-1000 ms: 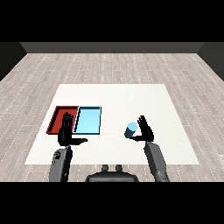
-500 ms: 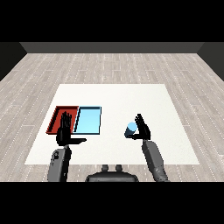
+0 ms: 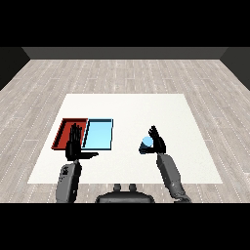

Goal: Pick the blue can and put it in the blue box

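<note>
Head view: white table [image 3: 127,105] with two trays at its left and both hands near the front edge.
Blue can [image 3: 146,144]: right of the trays, well apart from them, at the left side of the right hand.
Right hand [image 3: 158,142]: fingers [image 3: 154,133] point forward beside the can's right side.
Left hand [image 3: 74,146]: fingers straight, thumb out, over the red tray's near edge.
Red tray [image 3: 64,133]: leftmost.
Light blue tray [image 3: 99,134]: touching the red tray's right side.

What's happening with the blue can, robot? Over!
Right hand open beside blue can. Left hand open, over red tray. Blue tray left of can, nothing between. Over.
</note>
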You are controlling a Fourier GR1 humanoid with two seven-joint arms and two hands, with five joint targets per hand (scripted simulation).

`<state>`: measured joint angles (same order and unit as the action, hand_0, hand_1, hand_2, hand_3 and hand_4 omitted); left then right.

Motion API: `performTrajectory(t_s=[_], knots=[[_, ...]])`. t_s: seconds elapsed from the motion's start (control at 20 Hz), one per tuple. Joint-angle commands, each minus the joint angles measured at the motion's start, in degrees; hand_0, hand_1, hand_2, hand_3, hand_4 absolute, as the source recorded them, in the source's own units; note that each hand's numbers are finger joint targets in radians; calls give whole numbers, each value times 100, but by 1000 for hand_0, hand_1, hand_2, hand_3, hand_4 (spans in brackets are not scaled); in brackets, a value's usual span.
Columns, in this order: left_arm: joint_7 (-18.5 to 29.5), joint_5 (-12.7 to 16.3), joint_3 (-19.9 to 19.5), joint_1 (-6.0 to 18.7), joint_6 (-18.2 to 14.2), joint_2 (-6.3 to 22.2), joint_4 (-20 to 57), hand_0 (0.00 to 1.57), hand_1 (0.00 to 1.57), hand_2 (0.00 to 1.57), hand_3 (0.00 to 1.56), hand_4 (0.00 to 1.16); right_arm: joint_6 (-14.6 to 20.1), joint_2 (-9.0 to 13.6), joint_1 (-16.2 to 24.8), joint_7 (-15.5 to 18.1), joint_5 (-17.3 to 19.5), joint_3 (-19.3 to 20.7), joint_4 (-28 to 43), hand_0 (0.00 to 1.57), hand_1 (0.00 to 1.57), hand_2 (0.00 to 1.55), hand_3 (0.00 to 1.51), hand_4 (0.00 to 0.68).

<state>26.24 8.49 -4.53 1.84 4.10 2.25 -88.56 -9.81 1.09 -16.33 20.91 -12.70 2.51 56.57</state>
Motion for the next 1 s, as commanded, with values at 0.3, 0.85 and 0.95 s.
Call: performTrajectory(t_s=[0.3,0.85,0.95], knots=[[96,95,-84,6,67,40,72,0,0,0,0,0,113,-108,-169,-235,-120,-200,41,0,0,0,0,0],[291,55,-57,21,93,-57,404,0,0,0,0,0,1354,-13,-759,-193,205,-501,-809,1563,1563,1481,1445,659],[32,221,-45,-388,303,124,-391,0,0,0,0,0,1290,41,-614,54,357,-554,-981,1564,1564,1483,1441,676]])
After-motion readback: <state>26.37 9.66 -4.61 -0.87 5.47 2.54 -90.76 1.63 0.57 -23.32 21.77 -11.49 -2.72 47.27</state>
